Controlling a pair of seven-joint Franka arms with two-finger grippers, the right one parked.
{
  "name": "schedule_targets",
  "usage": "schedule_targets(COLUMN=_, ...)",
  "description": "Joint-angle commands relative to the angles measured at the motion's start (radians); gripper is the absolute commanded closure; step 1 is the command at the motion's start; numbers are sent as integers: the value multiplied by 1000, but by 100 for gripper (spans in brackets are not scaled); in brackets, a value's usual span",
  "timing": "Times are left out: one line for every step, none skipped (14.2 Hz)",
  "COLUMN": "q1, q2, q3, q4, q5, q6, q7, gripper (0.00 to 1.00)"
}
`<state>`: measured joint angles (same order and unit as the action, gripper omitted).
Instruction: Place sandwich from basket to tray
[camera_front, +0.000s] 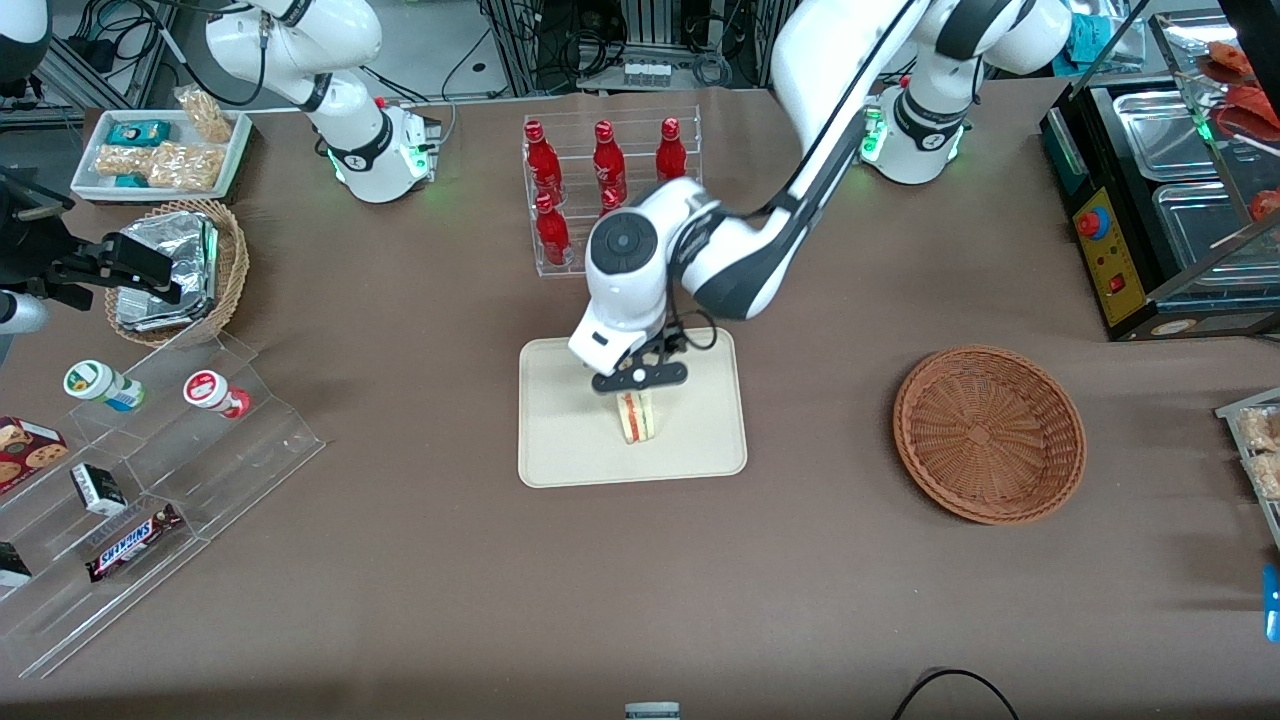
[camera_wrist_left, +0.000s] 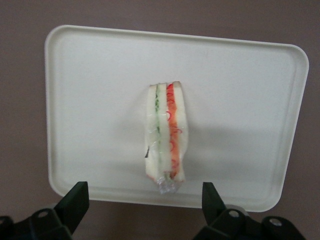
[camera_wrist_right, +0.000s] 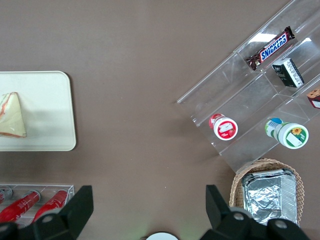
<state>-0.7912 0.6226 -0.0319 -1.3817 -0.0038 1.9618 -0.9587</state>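
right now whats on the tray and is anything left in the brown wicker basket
Only the sandwich lies on the tray, with the open gripper above it. The basket shows bare wicker inside. Nothing there is covered.

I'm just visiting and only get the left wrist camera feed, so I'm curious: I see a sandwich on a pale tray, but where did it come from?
Observer: Likely the brown wicker basket, toward the working arm's end of the table; nothing lies in it.
Operator: Is the claw touching the sandwich?
Observer: No. From the front, the gripper hangs just above the sandwich, fingers open.
Operator: Is the sandwich flat?
Observer: The right wrist view shows its triangular face, resting on the tray.
Operator: Anything else close by?
Observer: A rack of red bottles, farther from the front camera than the tray.
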Motion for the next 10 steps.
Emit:
schedule_targets(q1=1, q2=-113, q3=39, q4=-72, q5=10, q6=-165, q7=8, gripper=0)
schedule_targets(q1=9, q2=-127, q3=65, q4=-92, q5=7, q6=-169, q7=6, gripper=0)
schedule_targets(q1=29, q2=-141, q3=81, q4=-106, q5=2, q6=-173, q7=8, gripper=0)
schedule_targets(q1=70, q2=-165, q3=81, q4=-137, q5=4, q6=-175, q7=9, gripper=0)
schedule_targets(q1=98, q2=-197, q3=81, q4=-173, q5=4, q6=-172, q7=43, gripper=0)
schedule_targets(q1=128, q2=-225, q3=81, q4=-209, q5=1, q6=-172, q7=110, gripper=0)
schedule_targets(q1=163, q2=-257, q3=81, q4=-241, q5=-1, q6=-172, q7=173, gripper=0)
schedule_targets(q1=199, q2=-294, q3=81, q4=-276, q5=-2, q6=-172, q7=228, gripper=0)
schedule_targets(q1=226, q2=-325, q3=81, q4=-307, q5=-2, q6=-173, q7=268, gripper=0)
schedule_targets(q1=256, q2=-354, q3=81, q4=-332, q5=-2, q6=-176, q7=312, gripper=0)
